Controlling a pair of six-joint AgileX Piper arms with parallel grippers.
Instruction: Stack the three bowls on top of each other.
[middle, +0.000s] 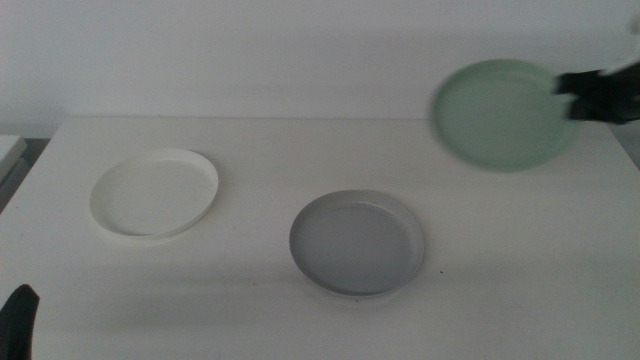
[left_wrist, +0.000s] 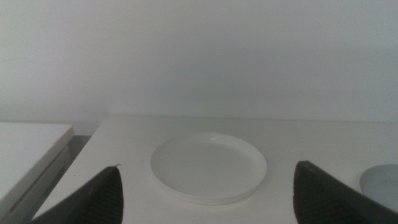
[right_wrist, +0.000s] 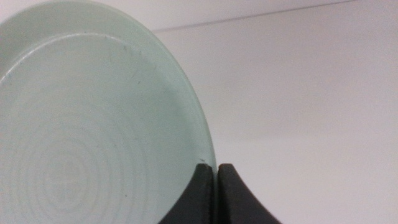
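The right gripper (middle: 572, 97) is raised above the table's far right corner and clamps the rim of the pale green bowl (middle: 503, 113). In the right wrist view, its two dark jaws are pressed together on the bowl's edge (right_wrist: 205, 155). The pale green bowl is lifted clear of the table (middle: 300, 330) and tilted, its inner face turned toward the middle camera.

The grey bowl (middle: 357, 243) rests flat on the table near the centre, slightly toward the near edge. The white bowl (middle: 154, 192) rests flat toward the left edge, well apart from the grey bowl. The two bowls on the table do not touch.

The left gripper (middle: 20, 318) is at the near left corner of the table; only a dark tip shows in the middle view. In the left wrist view its jaws are spread wide with nothing between them, and the white bowl (left_wrist: 208, 167) lies on the table beyond them. A part of the grey bowl (left_wrist: 382, 183) appears at that picture's edge.
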